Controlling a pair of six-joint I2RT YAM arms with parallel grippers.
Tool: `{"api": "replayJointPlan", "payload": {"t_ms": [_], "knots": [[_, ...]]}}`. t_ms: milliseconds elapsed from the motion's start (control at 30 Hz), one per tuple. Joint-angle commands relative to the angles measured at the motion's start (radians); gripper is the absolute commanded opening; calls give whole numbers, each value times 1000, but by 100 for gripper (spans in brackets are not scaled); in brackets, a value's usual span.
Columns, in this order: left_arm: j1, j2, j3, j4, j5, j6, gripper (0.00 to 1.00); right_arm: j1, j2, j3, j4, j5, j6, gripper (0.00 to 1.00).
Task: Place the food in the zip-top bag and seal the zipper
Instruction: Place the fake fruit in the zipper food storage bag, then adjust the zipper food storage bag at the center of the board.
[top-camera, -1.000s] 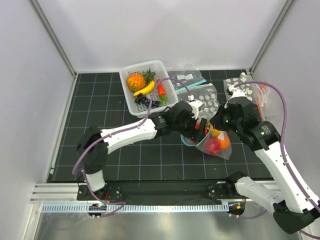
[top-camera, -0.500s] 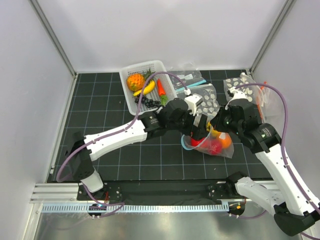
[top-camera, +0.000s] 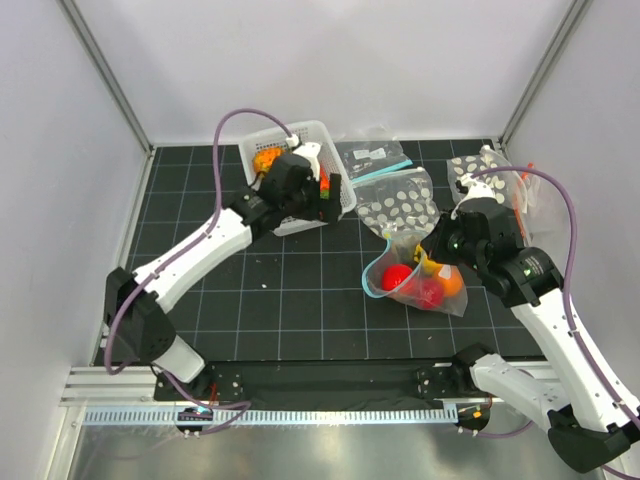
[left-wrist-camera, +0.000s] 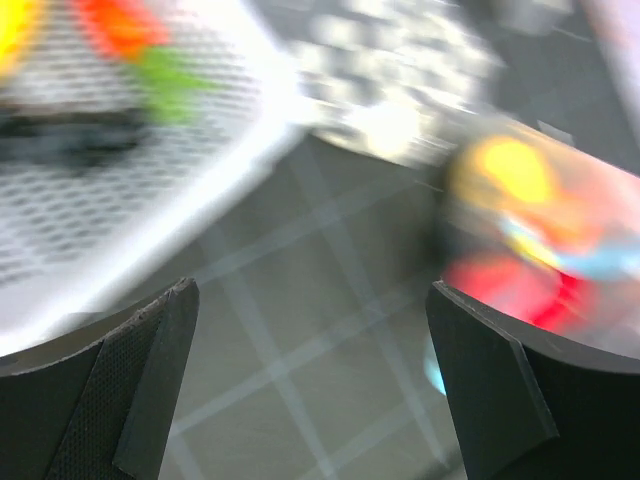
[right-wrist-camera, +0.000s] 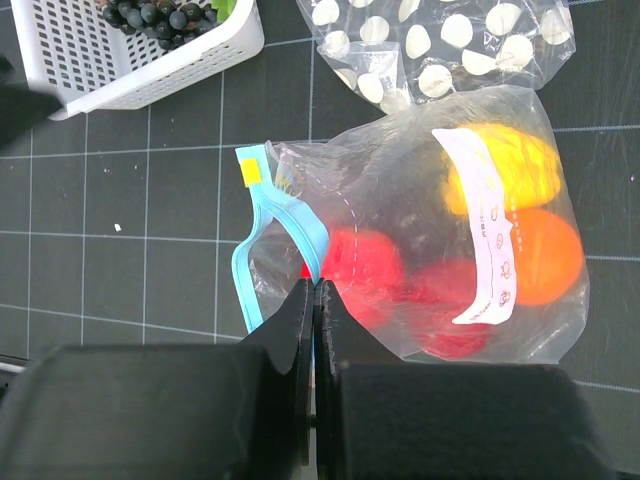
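Food (right-wrist-camera: 540, 255) in zip-top bag (right-wrist-camera: 400, 170), mouth gaping; right pincer (right-wrist-camera: 315, 290) clamped on zipper (right-wrist-camera: 290, 225); left pincer (left-wrist-camera: 312, 300) apart, its view blurred.

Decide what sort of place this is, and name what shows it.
Probably a robot test cell in a lab, not a kitchen: plain white panel walls, a black gridded mat, and plastic toy food inside a zip-top bag.

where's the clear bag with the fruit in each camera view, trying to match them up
top external: bag just right of centre.
left wrist: bag at the right edge, blurred.
right wrist: bag fills the middle and right.
shared landmark: the white basket sits up and left of the bag in all three.
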Motion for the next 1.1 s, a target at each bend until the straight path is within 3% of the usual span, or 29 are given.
{"api": "replayJointPlan", "payload": {"t_ms": [0,200,533,733,1067], "knots": [[64,77,91,-122,-168,89,100,0,-19,11,53,12,-11,1],[182,301,278,-182,-187,119,100,-2,-11,8,59,4,-14,1],[207,674,690,-231,-178,196,100,-2,-11,-17,79,1,-11,1],[224,783,737,-186,-176,112,100,-2,-11,-20,85,3,-10,1],[239,800,715,-127,-133,72,95,-2,-7,-35,97,1,-10,1]]}}
